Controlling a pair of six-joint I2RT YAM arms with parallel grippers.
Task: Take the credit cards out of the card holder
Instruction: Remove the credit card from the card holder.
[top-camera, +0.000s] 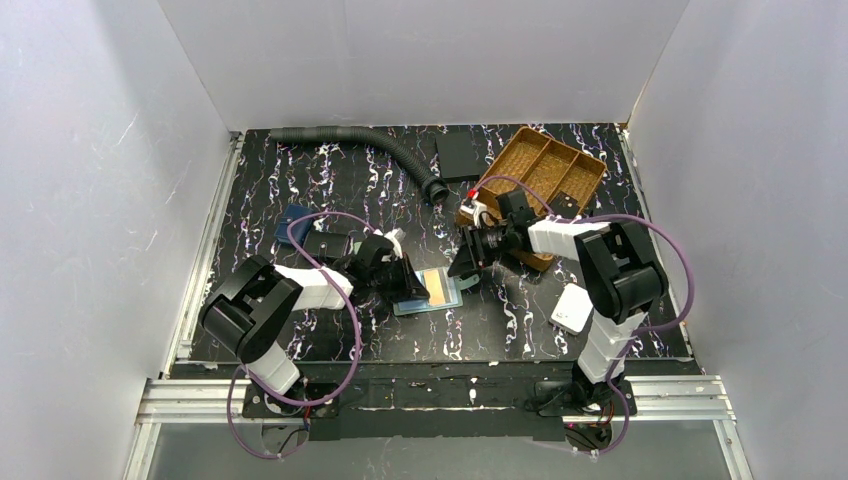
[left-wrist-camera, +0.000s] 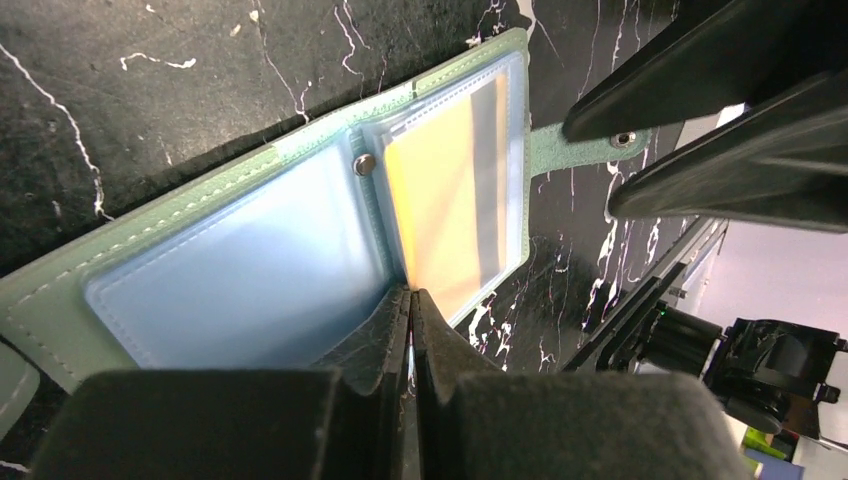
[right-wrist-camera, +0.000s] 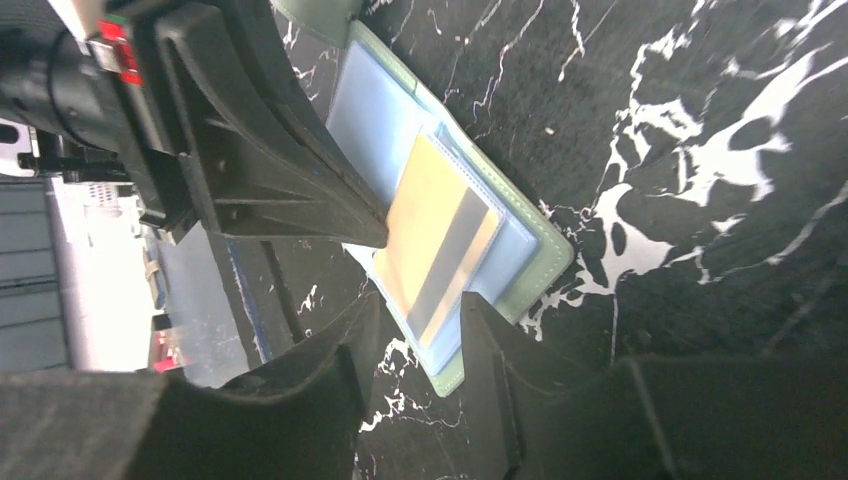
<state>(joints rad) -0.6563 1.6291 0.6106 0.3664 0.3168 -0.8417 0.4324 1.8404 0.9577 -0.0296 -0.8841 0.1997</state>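
Where white walls (top-camera: 420, 60) enclose marbled table (top-camera: 300, 190), card holder (left-wrist-camera: 230, 270) lies open.

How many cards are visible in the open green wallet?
1. A yellow card with a grey stripe sits in the clear pocket on the wallet half with the snap tab. Another card may be hidden behind it.

Plain white walls (top-camera: 100, 150) boxed in a black marble-look tabletop (top-camera: 330, 190), with an aluminium rail (top-camera: 185, 400) along the near edge.
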